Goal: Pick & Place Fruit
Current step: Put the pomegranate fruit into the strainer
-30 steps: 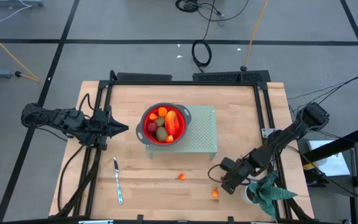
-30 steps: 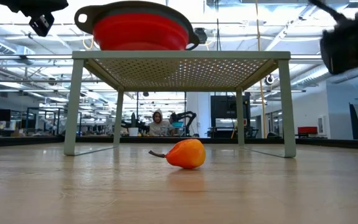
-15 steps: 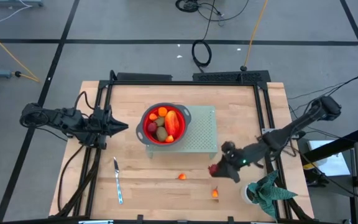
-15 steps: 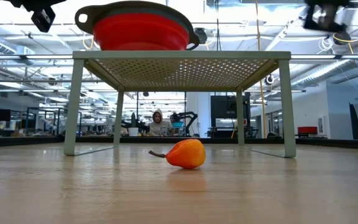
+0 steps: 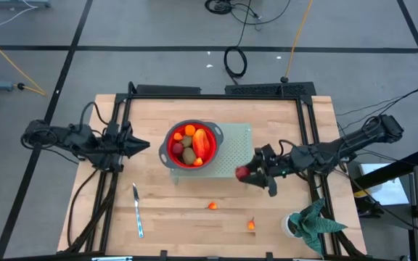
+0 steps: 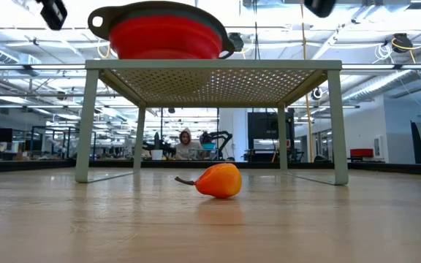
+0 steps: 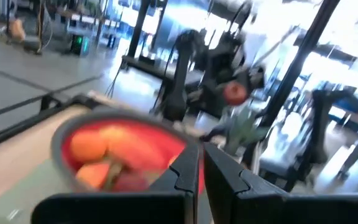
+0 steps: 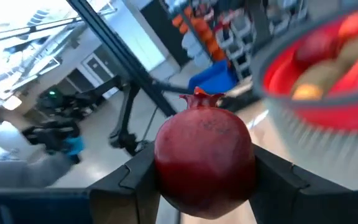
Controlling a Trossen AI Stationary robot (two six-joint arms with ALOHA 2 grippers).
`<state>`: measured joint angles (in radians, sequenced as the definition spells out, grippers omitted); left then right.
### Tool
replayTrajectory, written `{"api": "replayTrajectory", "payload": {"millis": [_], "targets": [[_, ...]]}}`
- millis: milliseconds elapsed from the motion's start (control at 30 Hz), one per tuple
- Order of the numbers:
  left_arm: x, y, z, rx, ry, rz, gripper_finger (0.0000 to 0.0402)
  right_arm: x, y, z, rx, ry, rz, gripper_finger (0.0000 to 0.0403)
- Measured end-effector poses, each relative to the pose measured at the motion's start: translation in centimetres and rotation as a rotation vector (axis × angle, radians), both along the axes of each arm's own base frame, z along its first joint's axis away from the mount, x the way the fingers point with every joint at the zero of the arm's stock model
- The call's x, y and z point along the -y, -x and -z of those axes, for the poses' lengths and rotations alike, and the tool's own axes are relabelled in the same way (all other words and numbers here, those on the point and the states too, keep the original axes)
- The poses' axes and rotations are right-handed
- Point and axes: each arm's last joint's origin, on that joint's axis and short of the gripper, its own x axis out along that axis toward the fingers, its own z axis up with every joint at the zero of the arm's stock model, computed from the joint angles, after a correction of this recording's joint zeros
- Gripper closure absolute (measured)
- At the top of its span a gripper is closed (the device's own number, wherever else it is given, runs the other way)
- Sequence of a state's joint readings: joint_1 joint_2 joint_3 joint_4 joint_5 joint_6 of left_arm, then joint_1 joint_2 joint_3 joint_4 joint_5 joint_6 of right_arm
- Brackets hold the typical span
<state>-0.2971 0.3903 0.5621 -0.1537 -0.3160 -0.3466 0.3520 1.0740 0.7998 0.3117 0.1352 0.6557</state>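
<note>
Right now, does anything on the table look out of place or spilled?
Two small orange fruits lie loose on the wooden table, in front of the green rack, not in the red bowl with the other fruit. Nothing looks spilled or damaged. The right gripper carries a dark red fruit near the rack.

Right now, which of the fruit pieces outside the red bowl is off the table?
The dark red round fruit, clamped in the right tool beside the bowl. The two small orange pieces lie on the wood.
</note>
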Motion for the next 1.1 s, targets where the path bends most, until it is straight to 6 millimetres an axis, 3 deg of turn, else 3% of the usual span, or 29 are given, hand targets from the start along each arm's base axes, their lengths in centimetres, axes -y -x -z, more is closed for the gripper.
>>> {"api": "replayTrajectory", "payload": {"millis": [267,567,767,1100], "targets": [[0.9,-2.9,-1.7,0.178,-0.089,-0.015,0.038,2.0,-0.6,-0.8,0.115,0.266,0.182,0.0221],[2.3,-7.2,-2.8,0.3,-0.324,-0.053,0.038,3.0,-0.9,-0.9,0.134,0.356,0.244,0.0219],[3.4,-10.6,-5.3,0.244,-0.478,-0.037,0.038,3.2,-1.0,-0.8,0.13,0.359,0.252,0.0219],[5.1,-16.1,-9.8,-0.065,-0.755,0.062,0.0377,3.2,-1.0,-0.8,0.13,0.358,0.25,0.0221]]}}
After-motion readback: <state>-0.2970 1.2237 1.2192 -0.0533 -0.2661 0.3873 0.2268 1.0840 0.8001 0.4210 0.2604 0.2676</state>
